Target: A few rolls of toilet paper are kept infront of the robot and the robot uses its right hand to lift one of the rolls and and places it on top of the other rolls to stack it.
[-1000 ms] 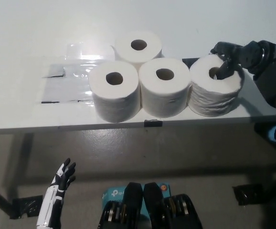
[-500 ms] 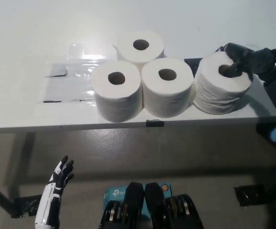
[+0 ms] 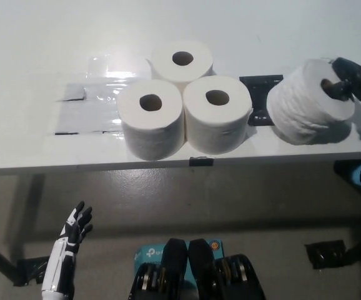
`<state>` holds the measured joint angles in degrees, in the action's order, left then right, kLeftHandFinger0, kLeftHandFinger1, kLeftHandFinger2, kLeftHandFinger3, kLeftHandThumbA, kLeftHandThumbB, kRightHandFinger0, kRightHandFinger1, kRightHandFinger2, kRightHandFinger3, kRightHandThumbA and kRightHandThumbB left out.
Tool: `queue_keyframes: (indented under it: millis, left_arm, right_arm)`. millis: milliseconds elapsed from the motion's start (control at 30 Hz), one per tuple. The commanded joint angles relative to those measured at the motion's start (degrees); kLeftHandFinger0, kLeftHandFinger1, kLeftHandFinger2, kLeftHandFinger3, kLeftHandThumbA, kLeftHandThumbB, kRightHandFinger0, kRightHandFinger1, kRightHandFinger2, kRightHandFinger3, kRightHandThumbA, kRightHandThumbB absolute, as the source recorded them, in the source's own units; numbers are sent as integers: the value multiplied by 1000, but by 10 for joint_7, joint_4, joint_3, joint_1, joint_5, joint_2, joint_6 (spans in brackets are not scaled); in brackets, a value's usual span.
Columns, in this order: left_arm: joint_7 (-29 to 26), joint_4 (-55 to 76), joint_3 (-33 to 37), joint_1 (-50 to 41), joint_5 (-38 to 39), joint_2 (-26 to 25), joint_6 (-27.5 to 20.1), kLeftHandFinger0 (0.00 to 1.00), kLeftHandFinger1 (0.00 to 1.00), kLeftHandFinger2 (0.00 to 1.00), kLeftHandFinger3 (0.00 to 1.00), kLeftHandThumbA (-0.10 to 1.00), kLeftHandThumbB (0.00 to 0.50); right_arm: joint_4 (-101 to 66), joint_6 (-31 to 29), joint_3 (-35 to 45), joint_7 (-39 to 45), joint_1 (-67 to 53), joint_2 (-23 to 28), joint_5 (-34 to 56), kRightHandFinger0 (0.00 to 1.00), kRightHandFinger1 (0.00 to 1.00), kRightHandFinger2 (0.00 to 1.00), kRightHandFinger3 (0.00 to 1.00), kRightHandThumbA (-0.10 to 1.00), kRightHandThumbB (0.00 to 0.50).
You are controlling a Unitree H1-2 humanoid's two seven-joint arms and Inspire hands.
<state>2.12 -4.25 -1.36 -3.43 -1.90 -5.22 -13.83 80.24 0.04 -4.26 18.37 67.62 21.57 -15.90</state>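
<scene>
**Roll gripped near the right edge**

While the black right hand (image 3: pixel 349 80), partly cut off, clamps the tilted toilet roll (image 3: pixel 310 103), three rolls (image 3: pixel 182 100) cluster mid-table (image 3: pixel 30 125). The white left hand (image 3: pixel 74 226) hangs below, fingers spread.

Three rolls (image 3: pixel 182 100) stood bunched together mid-worktop, touching one another, with no gap for a hand between them. Their tops lay open from above. A fourth roll (image 3: pixel 310 103), tilted in the right hand (image 3: pixel 350 78), sat slightly apart to the right, leaving a narrow gap over black tape (image 3: pixel 258 100). The worktop (image 3: pixel 30 62) to the left and behind lay bare.
</scene>
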Motion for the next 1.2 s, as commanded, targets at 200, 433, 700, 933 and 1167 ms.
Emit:
queue_keyframes:
  millis: [200, 433, 700, 933, 1167]
  left_arm:
    - [1, 12, -8, 1, 14, -6, -18, 1000, 1000, 1000, 1000, 1000, 227]
    - [0, 9, -8, -2, 12, -5, -23, 1000, 1000, 1000, 1000, 1000, 216]
    - [0, 9, -8, -1, 10, -6, -21, 1000, 1000, 1000, 1000, 1000, 200]
    - [0, 11, -9, -1, 7, -7, -16, 1000, 1000, 1000, 1000, 1000, 209]
    - [6, 9, -10, 4, 16, -9, -21, 1000, 1000, 1000, 1000, 1000, 196]
  right_arm:
    - [2, 72, 238, 58, 3, 5, 217, 0, 0, 0, 80, 725, 48]
    - [7, 105, 339, 103, 4, 3, 281, 0, 0, 0, 0, 922, 77]
    - [-2, 131, 381, 123, 32, 2, 297, 0, 0, 0, 0, 899, 118]
    - [-17, 151, 370, 130, 75, 1, 310, 0, 0, 0, 0, 840, 123]
    - [-28, 170, 343, 135, 118, 3, 307, 0, 0, 0, 0, 799, 77]
